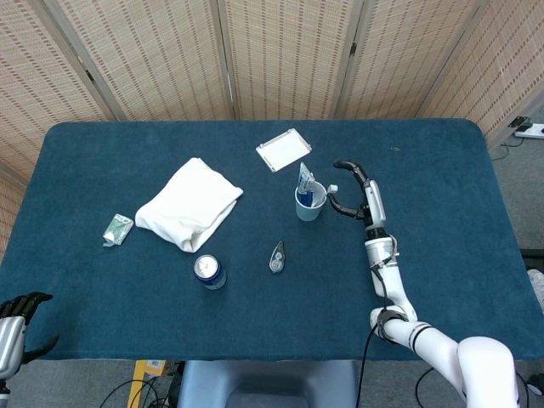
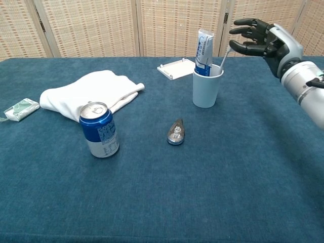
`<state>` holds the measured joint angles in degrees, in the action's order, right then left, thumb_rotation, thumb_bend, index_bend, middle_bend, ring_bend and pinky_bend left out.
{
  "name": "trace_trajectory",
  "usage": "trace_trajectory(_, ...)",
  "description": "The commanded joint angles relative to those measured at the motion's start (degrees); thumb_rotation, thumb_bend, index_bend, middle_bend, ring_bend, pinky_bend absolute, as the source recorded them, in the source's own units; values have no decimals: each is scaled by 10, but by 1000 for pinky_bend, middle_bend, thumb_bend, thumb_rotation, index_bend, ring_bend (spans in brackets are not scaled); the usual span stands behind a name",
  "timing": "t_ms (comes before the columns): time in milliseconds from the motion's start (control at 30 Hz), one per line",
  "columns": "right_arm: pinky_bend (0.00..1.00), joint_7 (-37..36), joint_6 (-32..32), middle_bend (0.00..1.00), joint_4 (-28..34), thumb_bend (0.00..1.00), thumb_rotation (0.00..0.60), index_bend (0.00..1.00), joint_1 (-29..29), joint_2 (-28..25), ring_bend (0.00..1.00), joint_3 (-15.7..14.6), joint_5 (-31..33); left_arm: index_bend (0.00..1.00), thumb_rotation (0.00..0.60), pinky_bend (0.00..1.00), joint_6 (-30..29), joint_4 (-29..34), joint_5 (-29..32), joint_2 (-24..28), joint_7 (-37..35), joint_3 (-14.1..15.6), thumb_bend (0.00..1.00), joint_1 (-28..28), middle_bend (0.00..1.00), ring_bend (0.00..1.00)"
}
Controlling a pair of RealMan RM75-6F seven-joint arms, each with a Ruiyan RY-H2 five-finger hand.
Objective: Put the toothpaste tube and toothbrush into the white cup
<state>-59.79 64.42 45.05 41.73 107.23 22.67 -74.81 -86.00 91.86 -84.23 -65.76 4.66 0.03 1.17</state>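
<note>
Woven screens [image 1: 280,55] back the blue-clothed table [image 1: 442,246]; right hand [image 2: 263,40] fingers spread empty, left hand [image 1: 15,319] unclear.

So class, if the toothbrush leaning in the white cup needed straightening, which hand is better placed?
The right hand: it hovers open beside the white cup and toothbrush. The left hand sits at the table's near-left corner.

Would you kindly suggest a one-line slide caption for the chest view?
Toothpaste tube and toothbrush stand in the white cup; the open right hand hovers beside it.
</note>
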Motion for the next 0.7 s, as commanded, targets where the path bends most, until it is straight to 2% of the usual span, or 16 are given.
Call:
trace_trajectory(33,89,89,25,275,51,281,600,241,-40,-50,70,-33,-15,282,600,230,-1,-1,-3,-3,0,-1,270,-2,263,218)
trace_trajectory(200,88,236,46,329,147,367,600,277,-95,-132,70,-60,-6,282,600,230,5,0,-9,-10,13,-2,270,-10,262,218)
trace_trajectory(367,88,355,17,340,313,382,600,289,-140,-258,72,-74,38,282,600,230,4,2,-15,-17,33,-5,270,-17,263,218)
trace_trajectory(567,88,424,-7,364,457,382,600,289,-183,-389,132,-109,50,282,600,230,-2,12,-18,-29,39,-9,270,-20,262,218)
trace_trajectory(700,88,431,12,364,507,382,600,289,-217,-435,132,-139,22,281,600,230,-6,21,-16,-37,39,-13,270,-21,263,218)
